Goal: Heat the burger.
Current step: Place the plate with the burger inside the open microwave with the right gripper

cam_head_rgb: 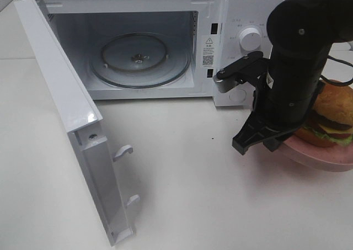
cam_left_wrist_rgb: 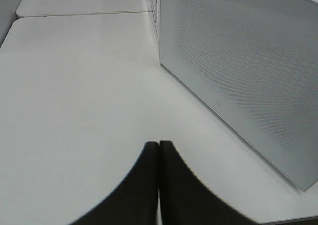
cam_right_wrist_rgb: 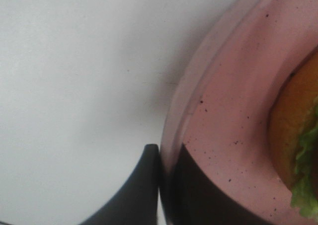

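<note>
Burger sits on a pink plate on the far side of the right gripper from the microwave, close to the fingers but not touching them. From where I stand I can see its golden bun on top, with lettuce, cheese and a dark patty showing at the edge.

The right gripper comes down steeply from above and is clenched on the plate's near rim. The right wrist view shows that grip up close. One finger is outside the rim over the white table. The other is inside, over the speckled pink plate. The rim is pinched between them, and the burger lies further in past the fingertips.

To the other side of this gripper, across a stretch of bare table, stands the white microwave. Its door is swung wide open, and the glass turntable lies flat inside the cavity. The control panel with its round dial is the nearest part of the oven to the gripper, just behind the arm.

The left gripper is clenched on nothing, its two fingers pressed together above the table. Ahead of it and off to one side runs a panel with a dotted pattern, which looks like the outer face of the open door.
</note>
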